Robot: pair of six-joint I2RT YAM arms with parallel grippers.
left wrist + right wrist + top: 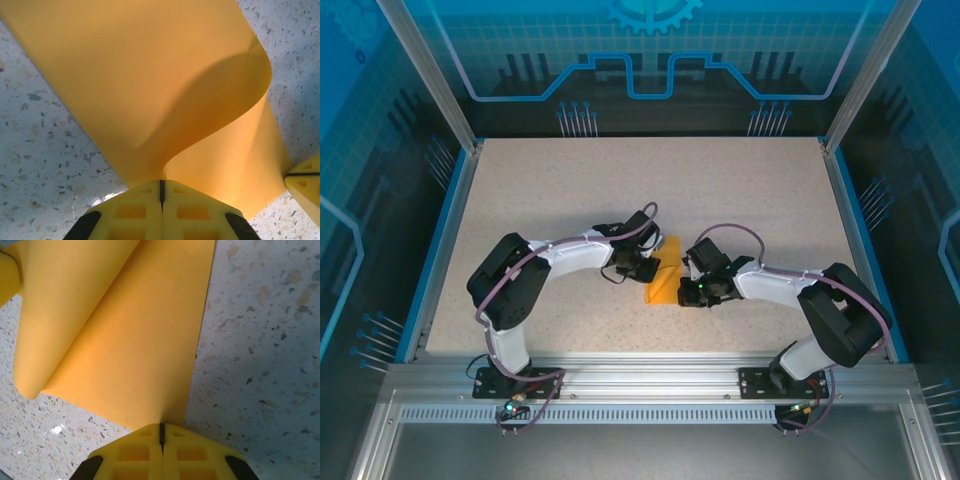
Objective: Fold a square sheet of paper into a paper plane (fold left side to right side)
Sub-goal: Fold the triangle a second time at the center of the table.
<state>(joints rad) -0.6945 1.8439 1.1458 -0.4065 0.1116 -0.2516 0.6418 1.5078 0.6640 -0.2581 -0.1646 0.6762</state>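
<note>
Square sheet of paper lies mid-table btwn the two arms, bent over itself in a soft loop, not yet creased flat. Left gripper has its jaws pressed together on an edge of the sheet; the paper rises from the fingertips and curls over to the right w/ a rounded hump. Right gripper is likewise closed tight, pinching a corner of the lower layer, w/ the rolled part to its left. From above, the sheet's long axis runs near-to-far, leaning slightly right at the far end. The left gripper sits on its left flank and the right gripper on its right flank, closer to the bases, so both are at the paper. Judgement: the left-to-right fold is about mid-way; the next move needs the lifted edge carried across to meet the right edge, then pressed. Whether the edges line up is hard to tell from above, prob. not yet. Table is flat speckled beige w/ open surface all round; blue panels stand well back.
</note>
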